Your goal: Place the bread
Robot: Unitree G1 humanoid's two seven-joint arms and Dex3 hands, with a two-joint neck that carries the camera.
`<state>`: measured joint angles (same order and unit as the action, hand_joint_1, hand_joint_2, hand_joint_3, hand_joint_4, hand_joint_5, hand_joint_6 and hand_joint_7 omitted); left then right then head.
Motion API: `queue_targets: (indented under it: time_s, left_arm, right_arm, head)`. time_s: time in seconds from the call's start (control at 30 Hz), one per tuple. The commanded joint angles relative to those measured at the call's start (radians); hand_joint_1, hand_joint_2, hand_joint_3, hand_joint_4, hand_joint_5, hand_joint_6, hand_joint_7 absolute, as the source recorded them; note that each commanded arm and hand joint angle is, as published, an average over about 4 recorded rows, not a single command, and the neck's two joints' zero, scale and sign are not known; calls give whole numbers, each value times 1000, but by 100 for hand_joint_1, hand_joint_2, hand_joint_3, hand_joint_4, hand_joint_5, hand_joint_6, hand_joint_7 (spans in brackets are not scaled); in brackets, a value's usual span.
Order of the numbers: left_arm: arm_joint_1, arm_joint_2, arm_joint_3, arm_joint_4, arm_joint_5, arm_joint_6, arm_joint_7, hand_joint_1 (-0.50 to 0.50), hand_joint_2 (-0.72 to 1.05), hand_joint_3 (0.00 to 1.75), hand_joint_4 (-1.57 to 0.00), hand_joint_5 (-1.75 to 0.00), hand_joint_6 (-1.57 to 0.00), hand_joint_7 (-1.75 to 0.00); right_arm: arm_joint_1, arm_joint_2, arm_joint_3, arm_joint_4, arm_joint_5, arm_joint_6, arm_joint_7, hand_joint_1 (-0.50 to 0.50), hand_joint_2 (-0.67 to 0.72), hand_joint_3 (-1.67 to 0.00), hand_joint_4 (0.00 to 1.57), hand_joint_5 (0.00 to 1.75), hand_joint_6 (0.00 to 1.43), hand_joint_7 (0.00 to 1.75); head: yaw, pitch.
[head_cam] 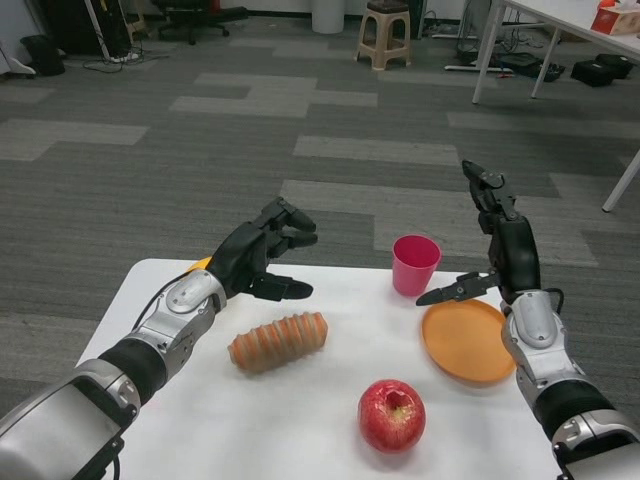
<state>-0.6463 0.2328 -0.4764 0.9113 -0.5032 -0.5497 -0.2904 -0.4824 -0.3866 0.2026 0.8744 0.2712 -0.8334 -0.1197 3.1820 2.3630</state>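
One ridged, loaf-shaped bread (278, 342) is lying on the white table (330, 440) left of centre, just near the left hand (262, 258), which is hovering with fingers apart, holding nothing. The right hand (497, 250) is hanging spread and empty above one flat orange plate (466, 340). One glossy red apple (391, 415) is sitting nearest; one pink tapered cup (415, 264) is standing farther back.

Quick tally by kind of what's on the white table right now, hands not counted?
Bread loaf: 1
Red apple: 1
Pink cup: 1
Orange plate: 1
Total: 4
A yellow-orange bit shows behind the left hand; too hidden to identify, not counted.
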Motion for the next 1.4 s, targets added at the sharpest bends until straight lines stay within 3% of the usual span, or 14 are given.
queue_targets:
  time_s: [0.03,0.1,0.2,0.33,0.43,0.6,1.4]
  left_arm:
    - [15,23,-12,-65,-134,-8,-17,50,74,9,0,-82,0,-161]
    - [16,31,-34,-94,-219,-10,-23,50,60,9,0,-82,0,-161]
    - [16,37,-58,-121,-301,-24,-23,50,27,9,0,-77,0,-161]
    - [17,39,-79,-157,-373,-49,-19,50,-59,9,0,-67,0,-161]
    - [17,39,-82,-174,-416,-67,-15,50,-64,9,0,-62,0,-161]
    - [16,39,-83,-182,-471,-94,-8,50,-64,9,0,-72,0,-161]
    - [20,39,-60,-206,-475,-128,-3,50,-64,9,0,-82,0,-161]
  right_arm:
    - [-20,-3,0,5,1,-3,-3,-29,9,-8,0,0,0,49]
    - [-24,-3,1,6,1,-3,-3,-29,9,-8,0,0,0,49]
    - [-28,-4,2,8,1,-3,-3,-29,9,-8,0,0,0,47]
    - [-37,-6,6,12,0,-3,-3,-29,9,-8,0,0,0,47]
    - [-41,-8,9,17,1,-3,-3,-29,9,-8,0,0,0,49]
    - [-45,-8,9,21,0,-3,-5,-29,6,-8,0,0,0,49]
    - [-46,-3,8,14,1,-3,-5,-29,9,-8,0,0,0,47]
  head:
    - [1,2]
    - [2,4]
    - [2,5]
    - [8,5]
    - [10,6]
    - [10,10]
    - [11,20]
